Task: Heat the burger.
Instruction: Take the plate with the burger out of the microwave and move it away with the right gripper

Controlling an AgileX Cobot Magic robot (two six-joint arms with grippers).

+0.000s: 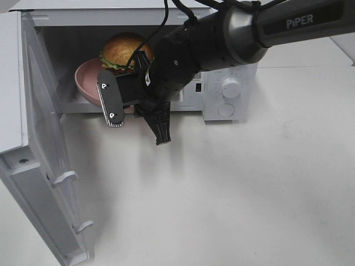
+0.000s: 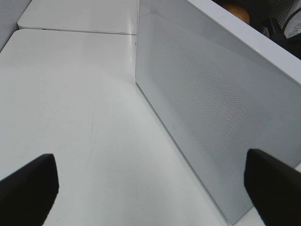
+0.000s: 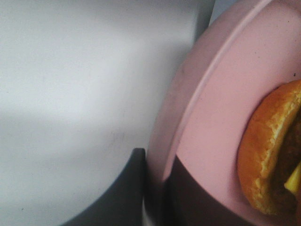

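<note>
Burger (image 1: 123, 51) sits on the round pink plate (image 1: 87, 82) inside the open microwave (image 1: 227, 94); I see its glossy domed bun, golden-brown, with frilly green lettuce under it. The plate is smooth and matte with a raised rim, and its near edge juts out over the front lip of the microwave's cavity. My right tool (image 1: 136, 119) hangs just in front of the microwave opening, fingers closed on the plate's rim, gripping it. From the right wrist view I can tell that the fingers hold the plate (image 3: 211, 122), and its pink rim fills that picture close up, with the bun's crusty orange edge (image 3: 265, 155) on it. The microwave door (image 1: 39, 166) stands swung open, white with a finely perforated panel (image 2: 207, 108). My left tool (image 2: 150, 188) is spread wide over the bare white counter, beside that door.
</note>
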